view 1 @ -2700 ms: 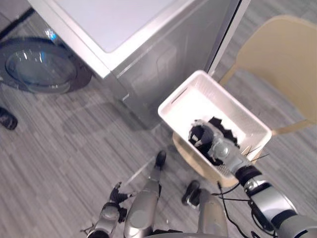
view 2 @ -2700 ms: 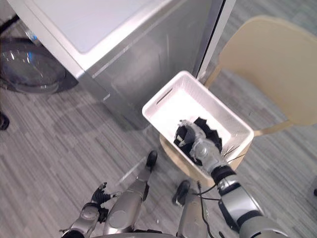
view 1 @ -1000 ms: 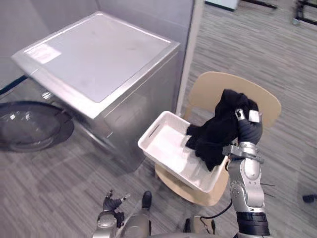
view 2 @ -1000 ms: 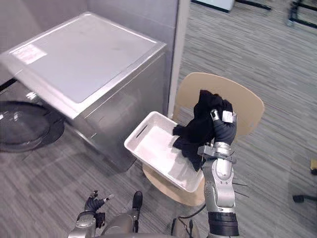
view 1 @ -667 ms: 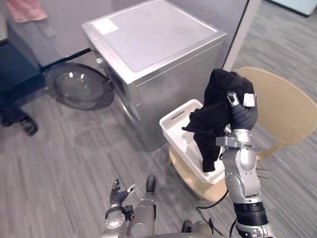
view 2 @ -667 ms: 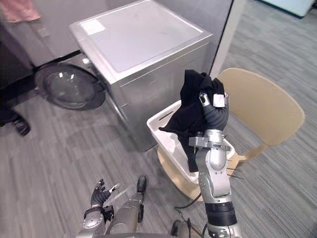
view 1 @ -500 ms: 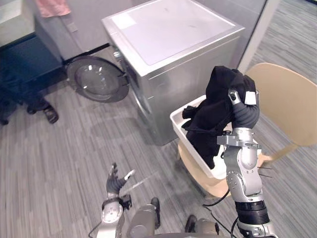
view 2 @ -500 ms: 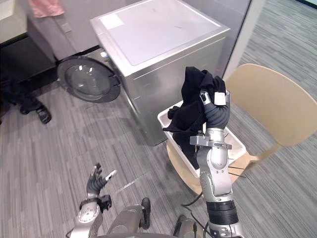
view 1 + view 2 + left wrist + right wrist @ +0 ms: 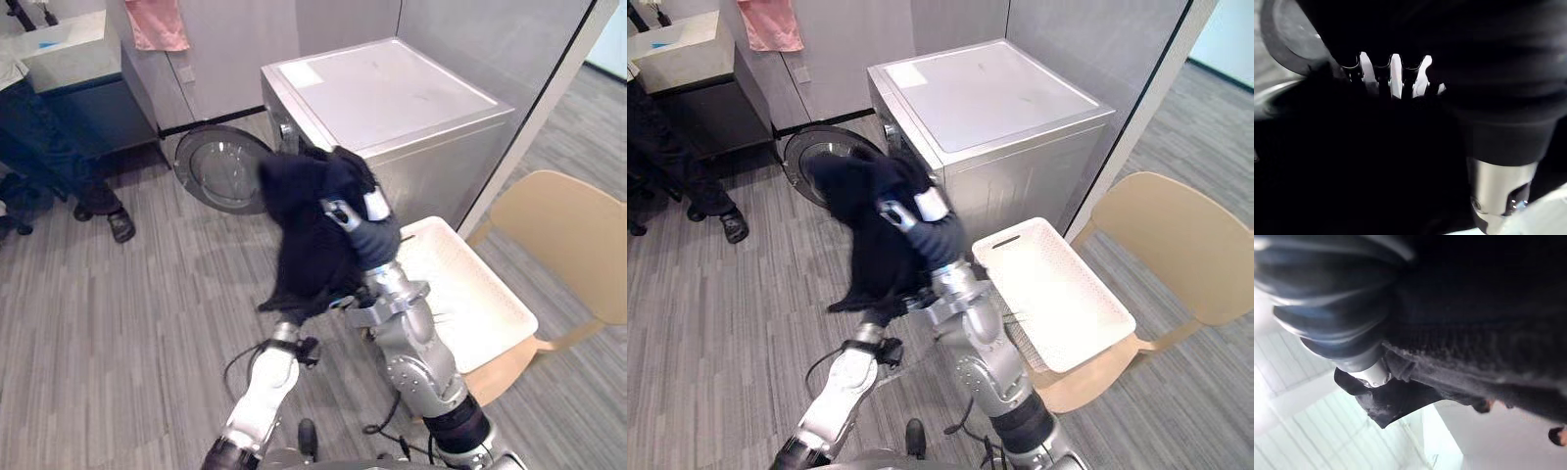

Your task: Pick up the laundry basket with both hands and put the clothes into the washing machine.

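right robot hand [image 9: 364,233]: raised, clenched on garment [image 9: 304,225] | left robot hand [image 9: 1382,76]: beneath it

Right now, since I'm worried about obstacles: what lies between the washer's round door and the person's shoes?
Bare grey floor. In the left eye view nothing lies on it between the door and the shoes.

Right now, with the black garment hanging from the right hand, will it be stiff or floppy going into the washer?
Probably floppy: the black garment drapes in loose folds from the right hand, its hem dangling below. Likely light for its size, since that hand holds it high. It may trail at the washer door unless bunched.
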